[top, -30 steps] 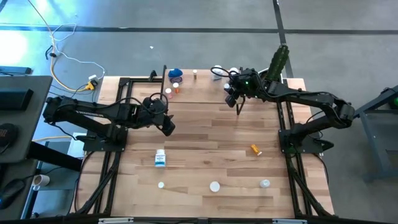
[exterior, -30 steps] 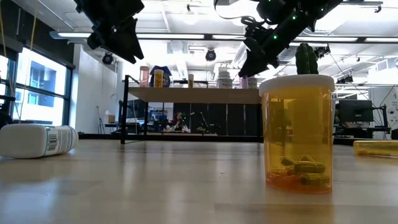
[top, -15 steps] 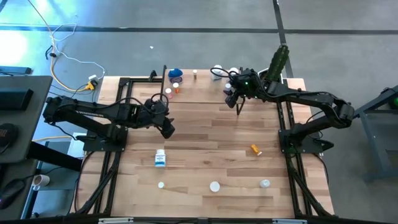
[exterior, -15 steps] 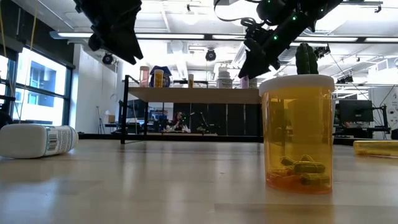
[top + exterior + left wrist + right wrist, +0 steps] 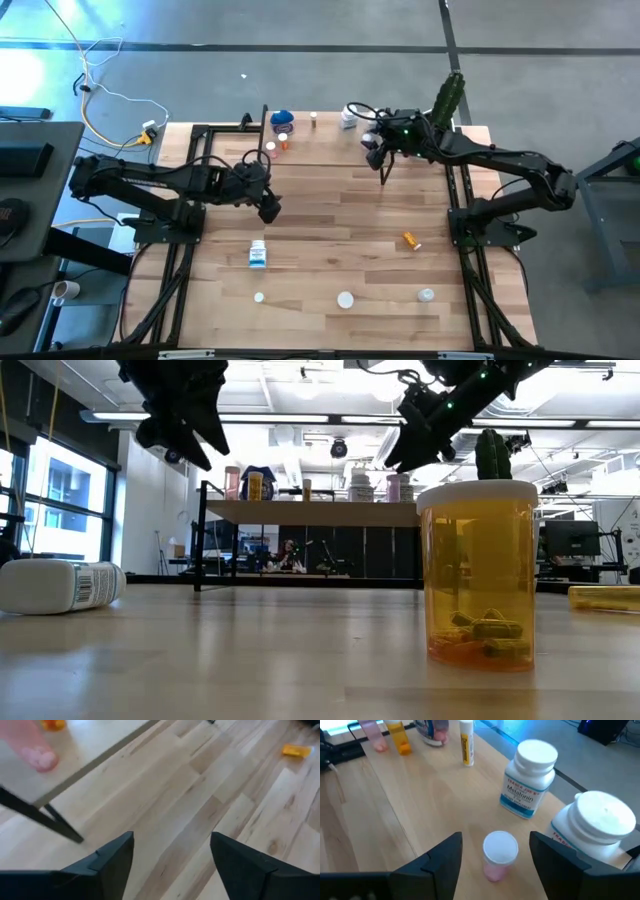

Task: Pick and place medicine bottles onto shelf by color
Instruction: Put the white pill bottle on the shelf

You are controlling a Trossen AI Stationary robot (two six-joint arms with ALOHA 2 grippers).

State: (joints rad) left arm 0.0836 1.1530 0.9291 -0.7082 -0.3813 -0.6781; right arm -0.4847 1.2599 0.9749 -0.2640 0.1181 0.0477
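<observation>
Right tool (image 5: 492, 851): held above the shelf (image 5: 435, 795) with fingers spread; a pink vial (image 5: 499, 854) with a white cap stands upright between them, and no contact is seen.
Left tool (image 5: 172, 854): spread and empty, hung over the bare surface (image 5: 200, 805) just off the shelf's corner.
Shelf load: two white bottles (image 5: 527, 777) are stood just beside the pink vial; more small bottles are lined at the far end.
Left to sort: several bottles are scattered on the surface, among them an orange bottle (image 5: 411, 240) and a white bottle (image 5: 258, 254) lying on its side.
Risk, vial: it could be clipped and toppled if the right tool is withdrawn sideways rather than lifted.
Risk, neighbours: the white bottles could be nudged off the shelf edge, being so close.
Risk, colour: pink is set beside white, so the grouping may be judged wrong.
</observation>
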